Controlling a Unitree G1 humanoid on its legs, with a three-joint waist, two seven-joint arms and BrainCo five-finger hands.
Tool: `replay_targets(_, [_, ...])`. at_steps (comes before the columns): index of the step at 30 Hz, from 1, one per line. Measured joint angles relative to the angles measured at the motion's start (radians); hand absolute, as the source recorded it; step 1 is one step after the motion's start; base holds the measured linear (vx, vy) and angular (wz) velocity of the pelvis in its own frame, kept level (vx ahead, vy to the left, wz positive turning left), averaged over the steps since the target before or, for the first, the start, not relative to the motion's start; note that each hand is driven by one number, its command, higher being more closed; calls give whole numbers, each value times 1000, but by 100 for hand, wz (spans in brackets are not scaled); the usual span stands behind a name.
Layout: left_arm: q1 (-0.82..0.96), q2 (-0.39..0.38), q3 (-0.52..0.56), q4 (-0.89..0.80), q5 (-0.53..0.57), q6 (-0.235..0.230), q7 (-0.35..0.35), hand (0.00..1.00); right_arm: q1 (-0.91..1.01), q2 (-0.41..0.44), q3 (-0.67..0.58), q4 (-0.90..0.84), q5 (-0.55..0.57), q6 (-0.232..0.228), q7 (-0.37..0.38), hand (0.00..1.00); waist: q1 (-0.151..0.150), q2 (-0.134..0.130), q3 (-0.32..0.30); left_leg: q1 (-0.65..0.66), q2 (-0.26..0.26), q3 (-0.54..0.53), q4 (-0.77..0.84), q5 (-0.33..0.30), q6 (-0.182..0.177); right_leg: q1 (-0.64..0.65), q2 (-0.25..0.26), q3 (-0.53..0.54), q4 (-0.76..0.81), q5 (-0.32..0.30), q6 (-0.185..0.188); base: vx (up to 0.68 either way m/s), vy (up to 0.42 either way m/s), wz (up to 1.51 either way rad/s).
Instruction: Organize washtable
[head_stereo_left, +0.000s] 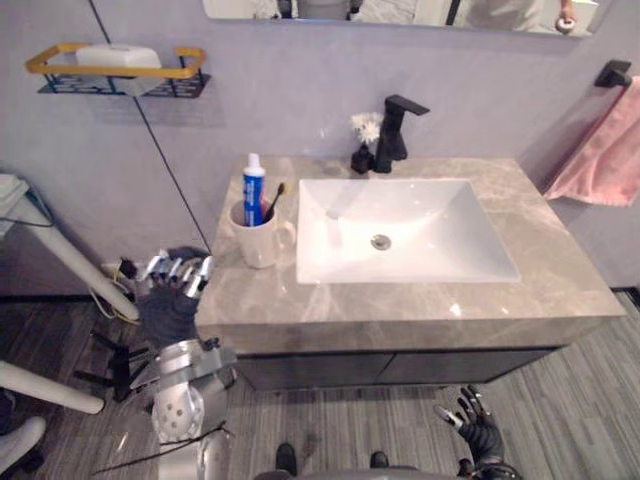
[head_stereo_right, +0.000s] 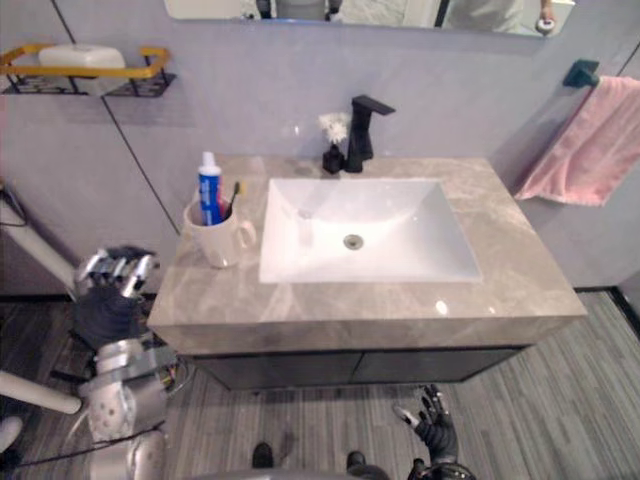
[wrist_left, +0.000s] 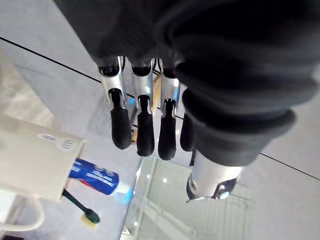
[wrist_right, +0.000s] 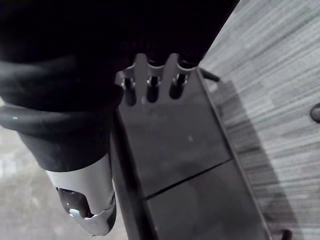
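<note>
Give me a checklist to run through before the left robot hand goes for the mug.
1. The left robot hand is free: ok, fingers half bent, holding nothing, beside the left edge of the countertop.
2. The mug is upright: ok, it stands on the countertop left of the sink, handle toward the sink.
3. The toothpaste and toothbrush are seated: ok, both stand inside the mug.
4. The way from hand to mug: ok, nothing lies on the countertop between them.
5. The right robot hand is out of the way: ok, low before the cabinet, fingers relaxed, empty.
</note>
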Motion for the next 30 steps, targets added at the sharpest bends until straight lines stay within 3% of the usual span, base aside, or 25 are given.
replay_targets(14, [-126,-6,-43,184,0,33,4,100,-4,0,-8,-20,0,0,-21,0,-3,-8,1,-1,7,23,0,2,-4,-15,5,13,5,-3,0,1,-1,-3])
replay_targets(24, [-300,63,-31,307,2,41,50,100,-39,-4,-21,60,0,0,-22,0,-24,-51,41,-20,5,54,1,1,-6,-63,6,54,14,0,1,1,6,-10])
replay_targets(30, [-378,74,-9,356,3,42,54,100,-55,-4,-21,61,0,0,-28,0,-36,-61,81,-22,2,76,6,0,-5,-76,4,78,15,6,3,15,7,-12])
